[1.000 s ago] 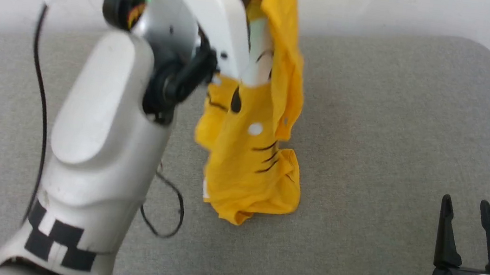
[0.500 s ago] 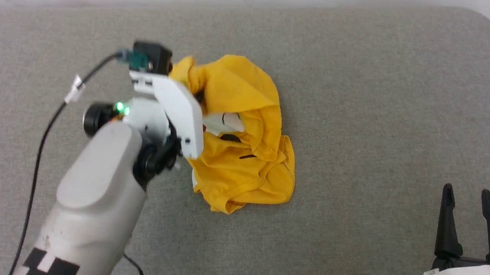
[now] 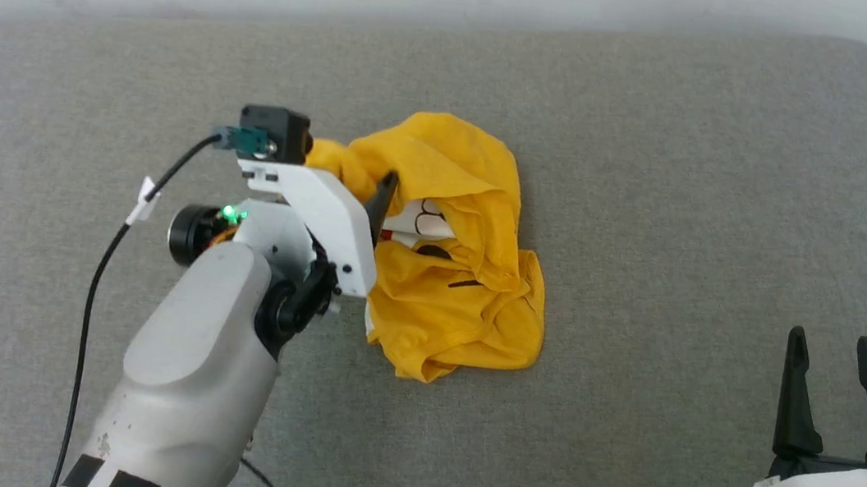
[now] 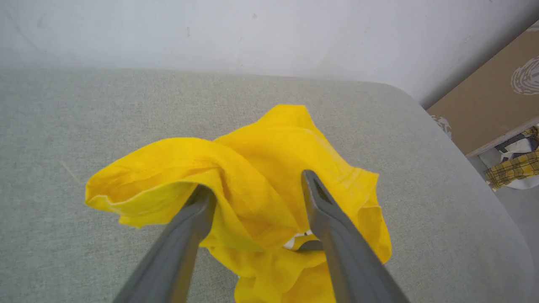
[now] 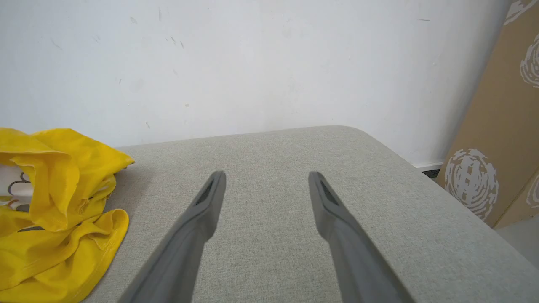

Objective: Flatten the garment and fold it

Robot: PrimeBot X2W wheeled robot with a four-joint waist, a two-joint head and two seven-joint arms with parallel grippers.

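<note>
I am seeing the garment (image 3: 462, 280) lying crumpled in a heap near the middle of the grey cushion (image 3: 697, 185). My left gripper (image 4: 257, 183) is sitting at the heap's left edge, jaws spread around a bunched yellow fold. My right gripper (image 5: 265, 176) is hovering well apart, jaws spread over bare cushion.

Garment (image 3: 466, 314) on cushion (image 3: 656, 180); left gripper (image 4: 256, 185) at it, right gripper (image 3: 831, 340) well right.

Head view downward, wrist views low, sharing garment (image 3: 466, 314)
</note>
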